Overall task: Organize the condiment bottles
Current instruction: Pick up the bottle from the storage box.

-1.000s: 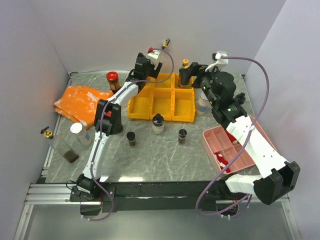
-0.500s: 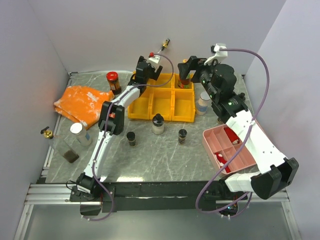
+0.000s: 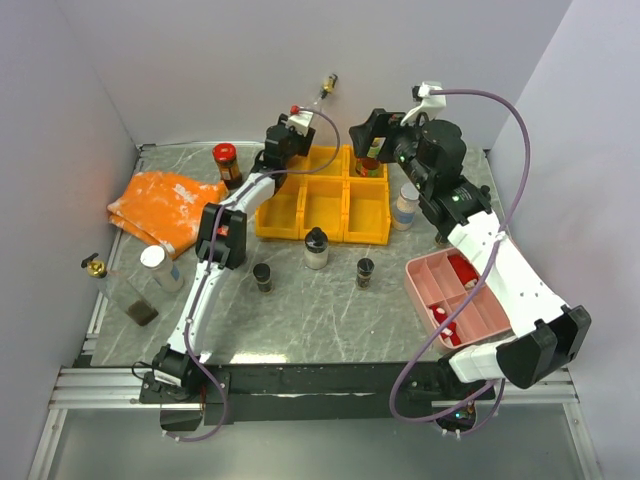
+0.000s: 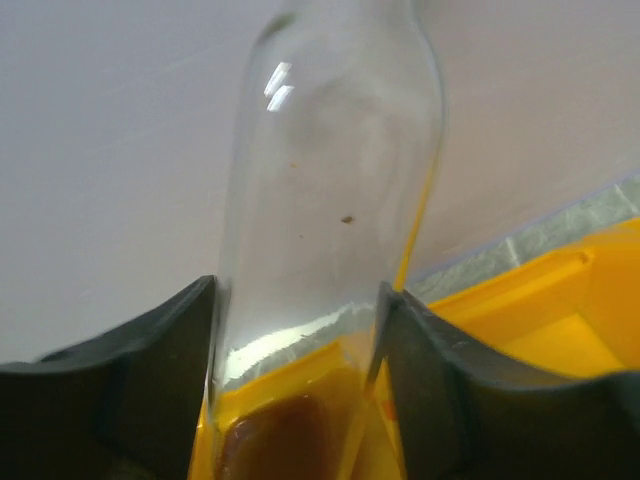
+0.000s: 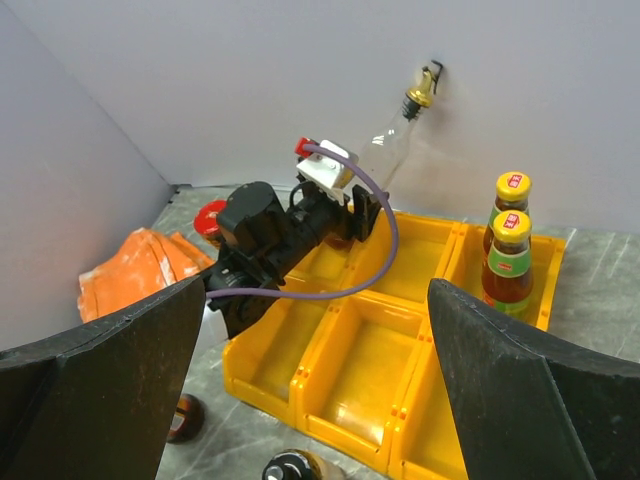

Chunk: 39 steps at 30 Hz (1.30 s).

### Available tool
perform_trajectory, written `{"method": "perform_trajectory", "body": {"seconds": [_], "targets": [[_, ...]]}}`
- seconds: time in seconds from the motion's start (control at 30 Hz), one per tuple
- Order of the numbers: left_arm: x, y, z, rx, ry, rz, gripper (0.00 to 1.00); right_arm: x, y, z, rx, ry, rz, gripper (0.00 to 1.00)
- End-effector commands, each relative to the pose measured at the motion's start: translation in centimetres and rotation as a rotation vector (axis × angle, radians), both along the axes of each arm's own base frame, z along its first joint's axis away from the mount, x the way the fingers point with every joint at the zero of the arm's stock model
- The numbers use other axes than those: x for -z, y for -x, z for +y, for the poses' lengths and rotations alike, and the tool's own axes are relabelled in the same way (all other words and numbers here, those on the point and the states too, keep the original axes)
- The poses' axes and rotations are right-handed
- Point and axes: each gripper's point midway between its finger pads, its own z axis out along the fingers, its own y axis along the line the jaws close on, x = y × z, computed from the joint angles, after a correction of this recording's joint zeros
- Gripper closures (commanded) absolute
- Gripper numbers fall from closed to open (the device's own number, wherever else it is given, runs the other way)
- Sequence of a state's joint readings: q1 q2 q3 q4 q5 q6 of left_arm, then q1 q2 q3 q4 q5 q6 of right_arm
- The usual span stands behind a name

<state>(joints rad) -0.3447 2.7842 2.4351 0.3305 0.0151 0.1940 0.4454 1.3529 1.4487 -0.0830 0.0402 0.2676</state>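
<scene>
My left gripper (image 3: pixel 298 124) is shut on a clear glass bottle (image 3: pixel 318 100) with a gold pourer. It holds the bottle tilted over the back left compartment of the yellow bin rack (image 3: pixel 322 213). In the left wrist view the bottle (image 4: pixel 325 190) sits between my fingers (image 4: pixel 150 380), with dark liquid at its base. My right gripper (image 3: pixel 371 136) is open above the back right compartment, where two yellow-capped sauce bottles (image 5: pixel 508 255) stand. A black-capped bottle (image 3: pixel 316 247) and two small dark bottles (image 3: pixel 263 277) (image 3: pixel 365 271) stand in front of the rack. A red-capped jar (image 3: pixel 226 161) stands at the back left.
An orange cloth (image 3: pixel 160 205) lies at the left, with a silver-capped jar (image 3: pixel 156 266) and a gold-capped clear bottle (image 3: pixel 118 288) lying near it. A white-lidded jar (image 3: pixel 404 206) stands right of the rack. A pink tray (image 3: pixel 478 318) with red packets is at the right front.
My right gripper has stayed open near the yellow-capped bottles in the back right compartment, and barely moved. My left gripper with the clear bottle has shifted slightly back and left.
</scene>
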Motion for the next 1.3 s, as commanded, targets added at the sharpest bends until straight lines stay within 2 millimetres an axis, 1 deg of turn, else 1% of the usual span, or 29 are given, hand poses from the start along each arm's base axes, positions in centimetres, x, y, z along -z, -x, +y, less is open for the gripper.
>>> {"method": "perform_trajectory", "body": {"seconds": [0.0, 0.03, 0.07, 0.2, 0.23, 0.3, 0.33, 0.37, 0.4, 0.43, 0.47, 0.5, 0.57, 0.6, 0.67, 0.7, 0.73, 0.77, 0.8, 0.87, 0.9, 0.97, 1.0, 1.03, 1.07, 1.13, 1.17, 1.2, 1.27], "targets": [[-4.4, -0.1, -0.4, 0.029, 0.087, -0.134, 0.54, -2.0, -0.1, 0.3, -0.010, -0.005, -0.050, 0.00], [-5.6, 0.2, -0.5, 0.031, 0.092, -0.152, 0.58, -1.9, -0.3, 0.3, -0.007, -0.005, -0.050, 0.00], [-5.8, 0.4, -0.8, 0.033, 0.087, -0.159, 0.64, -1.7, -0.4, 0.4, -0.009, -0.004, -0.049, 0.00], [-7.7, 1.5, -1.8, 0.046, 0.064, -0.192, 0.75, -1.4, -0.4, 0.7, -0.023, -0.015, -0.051, 0.00], [-9.9, 1.9, -1.7, 0.046, 0.080, -0.233, 0.79, -1.2, -0.5, 0.8, -0.024, -0.018, -0.053, 0.00], [-10.3, 2.4, -1.8, 0.048, 0.089, -0.238, 0.83, -0.9, -0.5, 0.8, -0.024, -0.016, -0.054, 0.00], [-12.6, 2.9, -1.7, 0.050, 0.108, -0.277, 0.88, -1.1, -0.6, 0.8, -0.021, -0.023, -0.069, 0.00], [-12.5, 3.2, -1.7, 0.054, 0.119, -0.268, 0.92, -1.1, -0.6, 0.9, -0.024, -0.023, -0.076, 0.00], [-13.3, 3.5, -1.6, 0.053, 0.133, -0.282, 0.99, -1.2, -0.7, 0.7, -0.019, -0.024, -0.082, 0.00], [-15.9, 4.3, -1.3, 0.057, 0.160, -0.331, 0.99, -1.2, -0.8, 0.8, -0.021, -0.025, -0.092, 0.00], [-15.8, 4.6, -1.3, 0.064, 0.171, -0.329, 0.99, -1.3, -0.9, 0.7, -0.017, -0.025, -0.098, 0.00], [-17.6, 5.2, -1.2, 0.074, 0.184, -0.356, 0.99, -1.3, -1.0, 0.8, -0.017, -0.026, -0.104, 0.00], [-18.8, 5.8, -1.4, 0.098, 0.204, -0.375, 0.99, -1.6, -1.2, 0.7, -0.017, -0.032, -0.114, 0.00], [-20.3, 6.4, -1.4, 0.104, 0.214, -0.396, 0.99, -1.7, -1.3, 0.6, -0.022, -0.036, -0.115, 0.00], [-21.1, 7.1, -1.4, 0.123, 0.220, -0.415, 0.99, -2.1, -1.9, 0.1, -0.006, -0.057, -0.117, 0.00], [-22.8, 7.9, -1.3, 0.133, 0.231, -0.443, 0.99, -2.2, -2.1, 0.2, -0.025, -0.065, -0.117, 0.00], [-23.4, 8.4, -1.2, 0.137, 0.238, -0.453, 0.99, -2.3, -2.3, 0.6, -0.059, -0.076, -0.113, 0.00], [-22.9, 8.7, -1.2, 0.142, 0.236, -0.444, 0.99, -2.5, -3.0, -0.1, -0.056, -0.107, -0.103, 0.00], [-24.6, 9.5, -1.0, 0.150, 0.243, -0.478, 0.99, -2.7, -3.3, -0.1, -0.075, -0.121, -0.100, 0.00], [-24.5, 10.1, -0.7, 0.151, 0.234, -0.473, 0.99, -3.2, -4.1, 0.4, -0.133, -0.151, -0.096, 0.01], [-26.0, 11.0, -0.5, 0.159, 0.238, -0.499, 0.99, -3.5, -4.7, 0.0, -0.142, -0.150, -0.102, 0.01], [-25.6, 11.6, -0.5, 0.167, 0.229, -0.486, 0.99, -4.1, -5.7, 0.9, -0.209, -0.142, -0.103, 0.02], [-26.8, 12.3, -0.3, 0.173, 0.233, -0.503, 0.99, -4.3, -6.3, 0.8, -0.216, -0.138, -0.102, 0.02], [-27.1, 12.8, -0.4, 0.186, 0.233, -0.512, 0.99, -4.5, -7.2, 1.3, -0.241, -0.132, -0.103, 0.02], [-26.5, 13.1, -0.3, 0.188, 0.228, -0.501, 0.99, -4.5, -7.5, 2.0, -0.283, -0.124, -0.102, 0.04], [-28.0, 14.2, 0.0, 0.198, 0.239, -0.535, 0.99, -4.5, -9.4, 3.1, -0.317, -0.116, -0.085, 0.06], [-27.2, 14.5, -0.1, 0.209, 0.235, -0.523, 0.99, -4.7, -10.0, 3.6, -0.337, -0.117, -0.089, 0.09], [-28.0, 15.1, 0.1, 0.219, 0.238, -0.535, 0.99, -4.5, -10.3, 4.3, -0.381, -0.119, -0.073, 0.11], [-27.4, 15.9, -0.5, 0.270, 0.244, -0.507, 0.99, -5.0, -11.9, 5.4, -0.415, -0.134, -0.082, 0.17]]}}
